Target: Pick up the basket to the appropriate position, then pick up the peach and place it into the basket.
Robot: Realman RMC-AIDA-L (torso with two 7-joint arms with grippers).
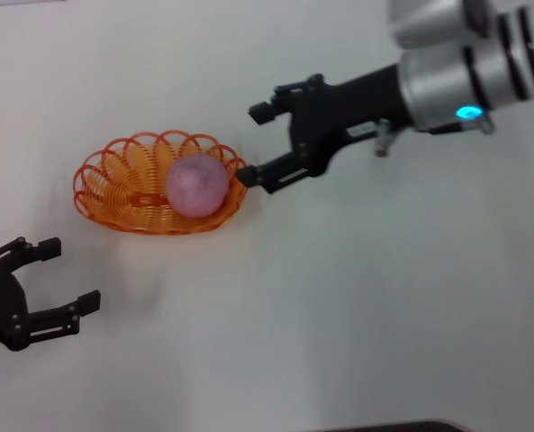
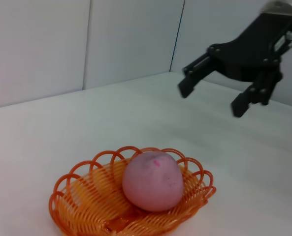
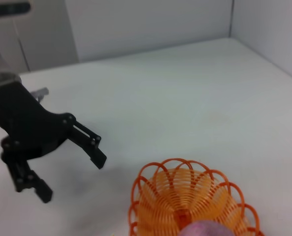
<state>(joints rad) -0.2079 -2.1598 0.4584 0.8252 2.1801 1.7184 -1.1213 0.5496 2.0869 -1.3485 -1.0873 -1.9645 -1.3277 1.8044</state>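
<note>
The orange wire basket stands on the white table at the left of the head view. The dull pink peach lies inside it, toward its right end. My right gripper is open and empty, just right of the basket's rim and raised above the table, apart from the peach. My left gripper is open and empty near the front left, below the basket. The left wrist view shows the basket, the peach and the right gripper beyond. The right wrist view shows the basket, a sliver of peach and the left gripper.
The white table stretches wide to the right and front of the basket. Pale walls stand behind the table.
</note>
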